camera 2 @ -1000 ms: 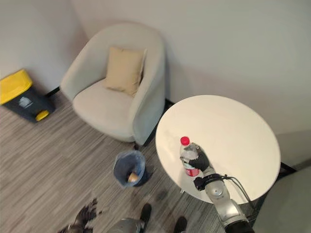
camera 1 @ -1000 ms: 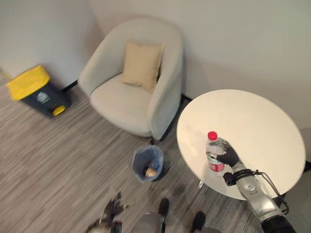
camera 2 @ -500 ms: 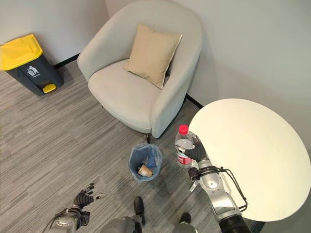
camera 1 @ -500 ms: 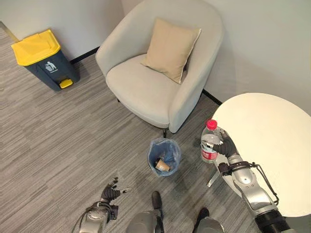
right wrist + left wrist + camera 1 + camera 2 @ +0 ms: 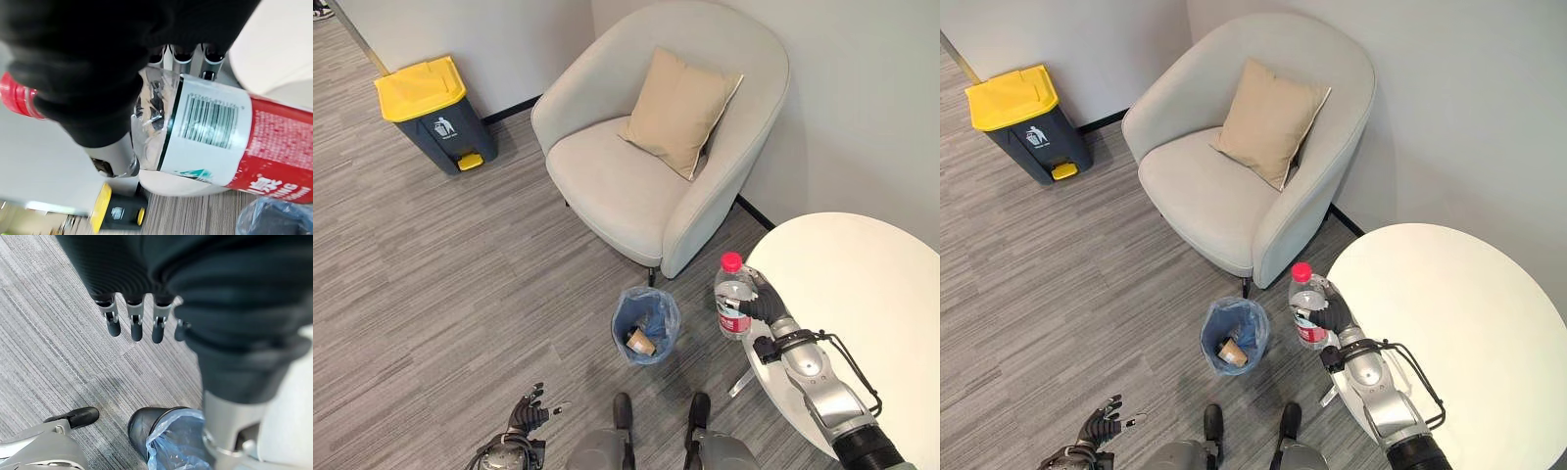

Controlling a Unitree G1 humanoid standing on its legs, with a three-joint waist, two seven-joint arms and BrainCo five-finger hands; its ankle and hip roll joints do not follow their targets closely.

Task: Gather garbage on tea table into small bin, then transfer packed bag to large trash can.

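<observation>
Bottle transport is the step in hand: the right hand (image 5: 762, 302) has its fingers wrapped round a clear plastic water bottle (image 5: 732, 297) with a red cap and red-and-white label, held upright just off the 9 o'clock edge of the round white tea table (image 5: 871, 294). The small bin (image 5: 645, 324), lined with a blue bag and already holding what looks like a crumpled paper cup (image 5: 639, 342), stands on the floor at 9 o'clock from the bottle, near but apart. To do this well, the bottle should probably travel on toward 9 o'clock until it hangs squarely over the bin's mouth, then come down before release, since a tall bottle dropped at the rim could tip the light bin or bounce out. The left hand (image 5: 530, 412) hangs low with fingers spread and relaxed, empty. The large yellow-lidded trash can (image 5: 434, 114) waits well away at 10 o'clock, past the armchair (image 5: 656, 166).
</observation>
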